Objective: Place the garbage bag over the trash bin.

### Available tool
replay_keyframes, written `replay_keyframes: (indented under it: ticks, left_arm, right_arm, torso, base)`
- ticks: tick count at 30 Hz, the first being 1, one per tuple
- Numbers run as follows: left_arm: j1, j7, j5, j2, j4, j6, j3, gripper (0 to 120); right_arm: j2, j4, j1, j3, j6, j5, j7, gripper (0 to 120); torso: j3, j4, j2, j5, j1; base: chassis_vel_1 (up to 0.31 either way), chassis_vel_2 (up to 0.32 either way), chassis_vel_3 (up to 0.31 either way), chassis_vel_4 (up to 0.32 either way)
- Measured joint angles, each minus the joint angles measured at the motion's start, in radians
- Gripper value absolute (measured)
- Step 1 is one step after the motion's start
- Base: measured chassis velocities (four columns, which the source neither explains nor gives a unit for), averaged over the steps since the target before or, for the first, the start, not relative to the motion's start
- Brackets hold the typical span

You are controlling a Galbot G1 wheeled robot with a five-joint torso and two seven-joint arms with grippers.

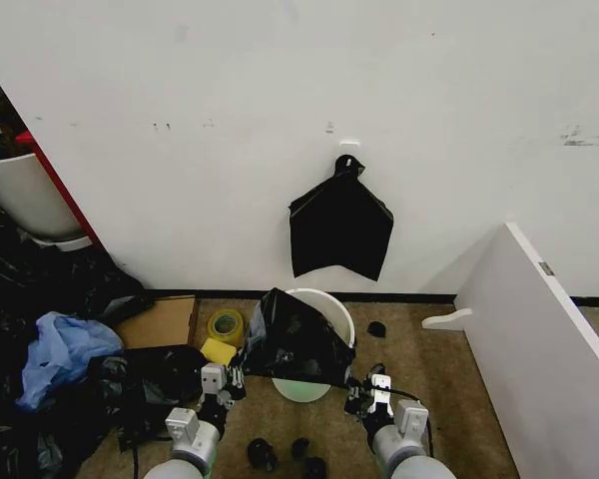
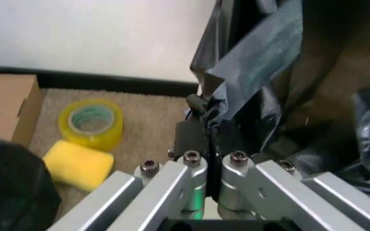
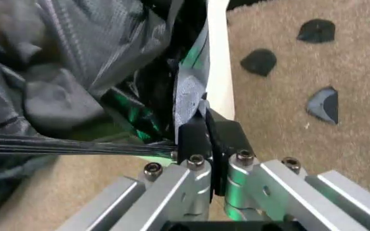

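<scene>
Low before the wall, my left hand [image 1: 223, 379] and right hand [image 1: 370, 387] each pinch the garbage bag [image 1: 292, 337], stretching its mouth across the trash bin [image 1: 336, 308].

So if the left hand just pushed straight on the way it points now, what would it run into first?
The left hand is shut on a fold of the garbage bag, so more of that black bag comes first. Behind it probably stands the trash bin, then the wall; depth is unclear.
</scene>
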Motion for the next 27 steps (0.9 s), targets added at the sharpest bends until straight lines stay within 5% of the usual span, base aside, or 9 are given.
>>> replay_keyframes:
  ticks: [17,27]
  left_arm:
    - [-0.183,-0.015,-0.010,-0.044,0.206,0.078,0.068,0]
    - [-0.192,-0.015,-0.024,-0.047,0.186,0.077,0.045,0]
  right_arm:
    - [0.026,-0.135,0.095,-0.021,-0.020,0.010,-0.007,0]
    - [0.025,-0.134,0.093,-0.013,0.017,-0.002,-0.038,0]
  torso:
    - [0.000,0.0000,0.000,0.0001,0.000]
    - [0.000,-0.0001,0.000,0.0000,0.000]
  base:
    - [0.000,0.000,0.000,0.000]
    - [0.000,0.000,0.000,0.000]
